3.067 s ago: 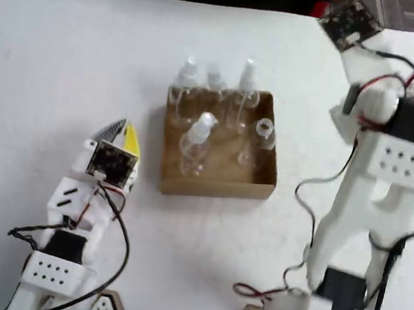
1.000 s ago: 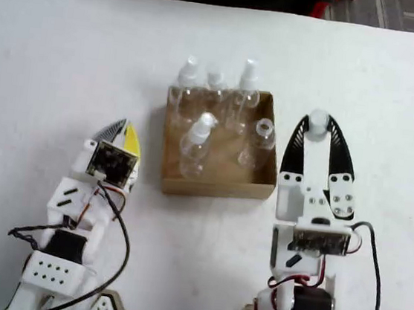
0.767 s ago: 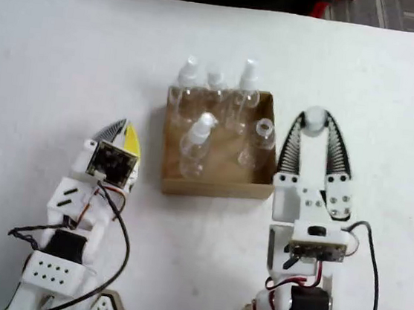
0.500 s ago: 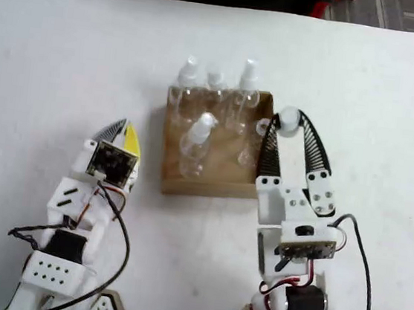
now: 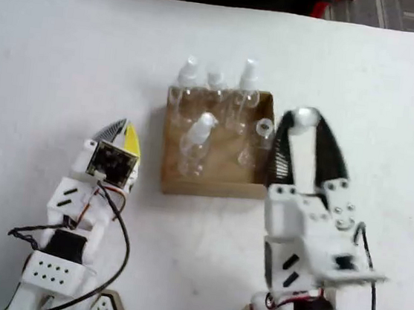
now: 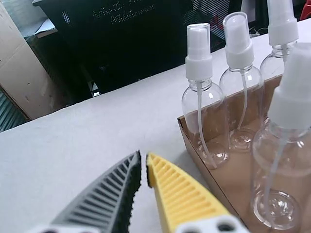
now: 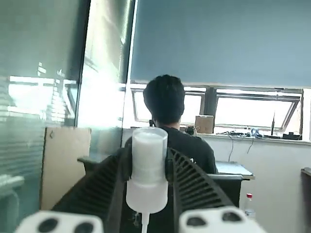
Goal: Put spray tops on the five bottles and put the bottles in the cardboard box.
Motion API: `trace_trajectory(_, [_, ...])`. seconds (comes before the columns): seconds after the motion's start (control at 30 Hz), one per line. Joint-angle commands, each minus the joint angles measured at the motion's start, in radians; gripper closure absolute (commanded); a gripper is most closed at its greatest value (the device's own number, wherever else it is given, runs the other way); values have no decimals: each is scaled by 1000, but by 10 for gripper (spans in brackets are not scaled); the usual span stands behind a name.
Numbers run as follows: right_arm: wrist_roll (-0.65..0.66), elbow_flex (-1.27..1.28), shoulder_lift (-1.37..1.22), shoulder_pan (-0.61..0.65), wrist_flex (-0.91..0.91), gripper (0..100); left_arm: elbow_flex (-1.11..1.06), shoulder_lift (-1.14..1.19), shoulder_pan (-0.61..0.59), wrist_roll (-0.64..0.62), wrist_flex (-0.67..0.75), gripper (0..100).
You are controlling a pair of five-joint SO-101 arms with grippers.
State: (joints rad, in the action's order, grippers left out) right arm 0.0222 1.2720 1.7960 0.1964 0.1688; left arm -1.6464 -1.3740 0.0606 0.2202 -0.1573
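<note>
1. Our right gripper (image 7: pixel 147 155) has its jaws clamped on the last spray top (image 7: pixel 147 179). The ribbed fingers squeeze the head, and the thin tube end is free of them. We judge this grip lets the tube feed straight into a bottle neck.
2. In the high view that top sits right of centre, just beside the box's right wall. It is near the uncapped bottle (image 5: pixel 263 131) but not yet over its mouth.
3. The uncapped bottle stands at the right side of the cardboard box (image 5: pixel 215 186), mid-frame. We take it that capping it in place saves a separate carry.
4. A row of capped bottles (image 5: pixel 248 77), three of them, lines the box's upper edge, and a fourth capped bottle (image 5: pixel 202 128) stands near the middle, so this looks like the final fitting.
5. Our left gripper (image 5: pixel 123 132), jaws together on nothing, rests on the table (image 5: pixel 68 57) left of the box, apart from the work. This leaves the right arm room.
</note>
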Motion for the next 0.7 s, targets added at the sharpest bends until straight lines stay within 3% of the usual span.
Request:
trace_trajectory(0.0, [-140,-114,-56,-45,42,984,21,-19,2,9,6,976])
trace_trajectory(0.2, [-173,-334,-305,-54,205,984,20,-19,2,9,6,976])
trace_trajectory(0.4, [-287,-548,-522,-54,378,984,20,-19,2,9,6,976])
trace_trajectory(0.67, [-304,-640,-668,-56,415,984,23,-19,2,9,6,976])
